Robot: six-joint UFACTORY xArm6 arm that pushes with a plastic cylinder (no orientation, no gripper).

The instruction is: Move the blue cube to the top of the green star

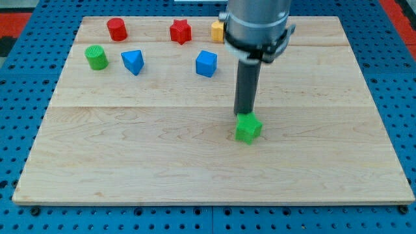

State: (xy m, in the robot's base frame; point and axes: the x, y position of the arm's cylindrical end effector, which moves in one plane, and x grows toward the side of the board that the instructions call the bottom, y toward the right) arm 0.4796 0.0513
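Camera view, blue cube [206,64] upright, well apart from green star [248,129]

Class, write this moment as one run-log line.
my tip: at green star's top edge | blue cube: up-left, apart | task: not done

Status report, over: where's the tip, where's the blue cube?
My tip at green star's top edge. Blue cube up-left, untouched. Path between them clear.
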